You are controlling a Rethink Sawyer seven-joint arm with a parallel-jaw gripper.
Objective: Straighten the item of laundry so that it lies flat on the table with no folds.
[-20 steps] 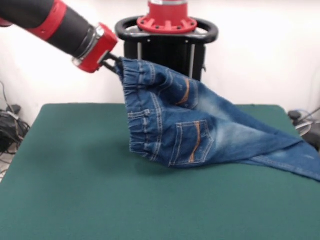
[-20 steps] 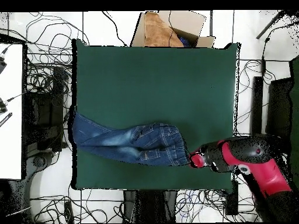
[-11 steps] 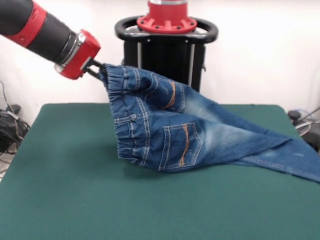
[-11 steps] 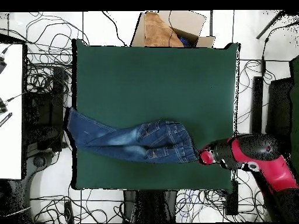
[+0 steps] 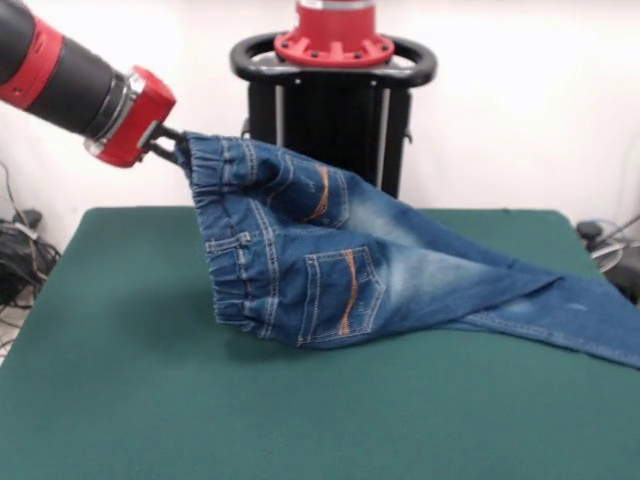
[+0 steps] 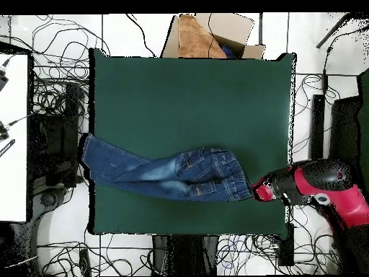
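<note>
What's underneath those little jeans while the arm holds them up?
Under the jeans lies only the green table: the legs drag on it, their ends reaching past its edge, while the gripper lifts the waistband. The felt directly beneath the cloth is covered, so nothing there can be checked.

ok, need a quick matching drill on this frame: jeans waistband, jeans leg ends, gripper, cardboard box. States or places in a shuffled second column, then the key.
1. waistband
2. leg ends
3. gripper
4. cardboard box

A. off the table, beyond its edge opposite the robot
B. lifted above the table
C. hanging past a side edge of the table
D. shut on denim

Pairs: 1-B, 2-C, 3-D, 4-A
</note>
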